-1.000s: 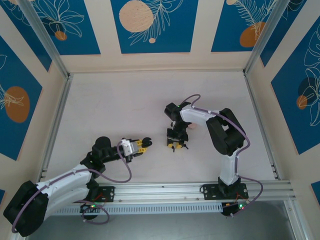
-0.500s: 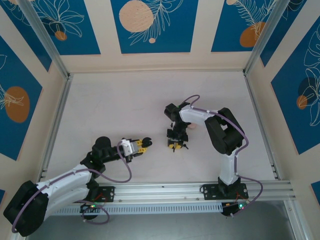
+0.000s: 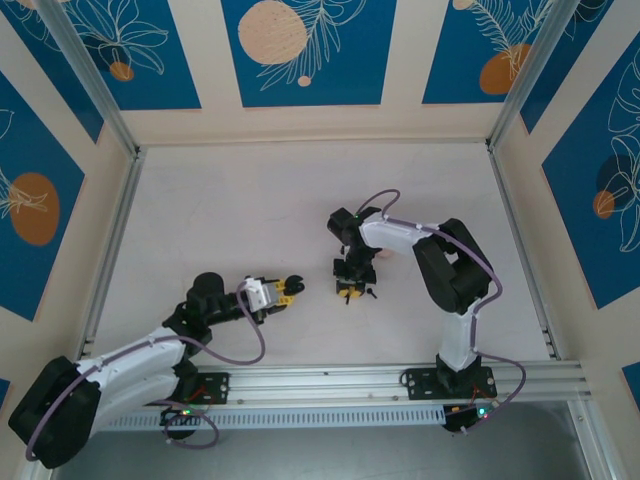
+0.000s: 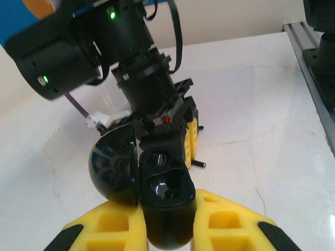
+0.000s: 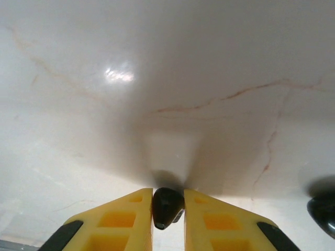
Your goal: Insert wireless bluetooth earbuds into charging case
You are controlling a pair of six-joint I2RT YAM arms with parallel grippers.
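Within the nearly closed right hand [image 5: 168, 201], one black earbud [image 5: 166, 206]: light, glossy, likely slippery, best gripped at its bulb; the left hand [image 4: 167, 222] clamps the open charging case [image 4: 165, 189].

My left fingers [image 4: 112, 226] are bright yellow with black parts further back, and the case [image 4: 165, 188] between them is glossy black inside and out. My right fingers [image 5: 128, 219] are the same yellow, around a shiny black earbud [image 5: 166, 205]. The worktop [image 5: 157, 78] is white with thin reddish-brown veins. The walls [image 3: 300, 80] are cream with blue panels, white leaf outlines and orange circles.
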